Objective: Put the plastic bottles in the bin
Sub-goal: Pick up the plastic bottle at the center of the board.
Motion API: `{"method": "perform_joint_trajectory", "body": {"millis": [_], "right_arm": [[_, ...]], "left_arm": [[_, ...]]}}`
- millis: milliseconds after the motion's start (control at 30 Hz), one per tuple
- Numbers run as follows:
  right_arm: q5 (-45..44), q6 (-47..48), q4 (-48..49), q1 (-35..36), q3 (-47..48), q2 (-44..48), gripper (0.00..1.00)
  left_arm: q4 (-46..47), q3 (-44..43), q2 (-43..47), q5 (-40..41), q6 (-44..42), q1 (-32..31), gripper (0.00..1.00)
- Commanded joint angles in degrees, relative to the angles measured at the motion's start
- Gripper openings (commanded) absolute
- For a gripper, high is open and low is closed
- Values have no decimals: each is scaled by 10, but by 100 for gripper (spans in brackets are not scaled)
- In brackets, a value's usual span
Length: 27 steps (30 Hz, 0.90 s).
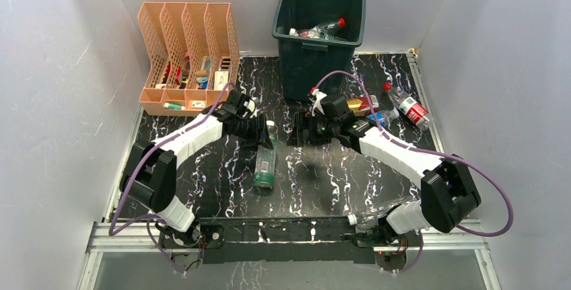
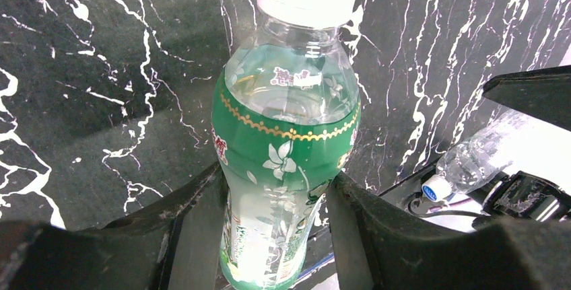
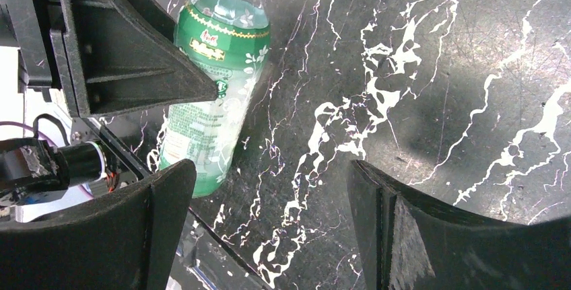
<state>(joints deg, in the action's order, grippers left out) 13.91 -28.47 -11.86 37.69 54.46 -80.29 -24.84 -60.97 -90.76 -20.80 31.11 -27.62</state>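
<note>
My left gripper point(image 1: 259, 134) is shut on a green-labelled plastic bottle point(image 1: 265, 162) with a white cap, left of the table's middle. In the left wrist view the two fingers point(image 2: 195, 223) press on the sides of the bottle point(image 2: 286, 142) at its label. My right gripper point(image 1: 300, 130) stands open just to the right, with only the marbled table between its fingertips point(image 3: 269, 209). The held bottle point(image 3: 215, 81) shows at its upper left. The dark green bin point(image 1: 310, 68) stands at the back centre with bottles point(image 1: 324, 29) inside. More bottles point(image 1: 407, 107) lie right of the bin.
A peach slotted organizer point(image 1: 188, 54) with small items stands at the back left. A clear bottle point(image 1: 377, 214) lies by the right arm's base at the near edge, also seen in the left wrist view point(image 2: 471, 159). White walls enclose the table on three sides.
</note>
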Motion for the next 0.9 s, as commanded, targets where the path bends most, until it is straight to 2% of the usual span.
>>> {"method": "perform_joint_trajectory", "body": {"millis": [0, 367, 867], "right_arm": [[13, 6, 20, 2, 2, 15, 94], [20, 10, 35, 3, -16, 25, 94], [82, -35, 103, 4, -66, 58, 97]], "left_arm": [[18, -2, 23, -20, 8, -4, 26], [79, 12, 15, -36, 39, -13, 26], [123, -17, 7, -46, 96, -23, 26]]}}
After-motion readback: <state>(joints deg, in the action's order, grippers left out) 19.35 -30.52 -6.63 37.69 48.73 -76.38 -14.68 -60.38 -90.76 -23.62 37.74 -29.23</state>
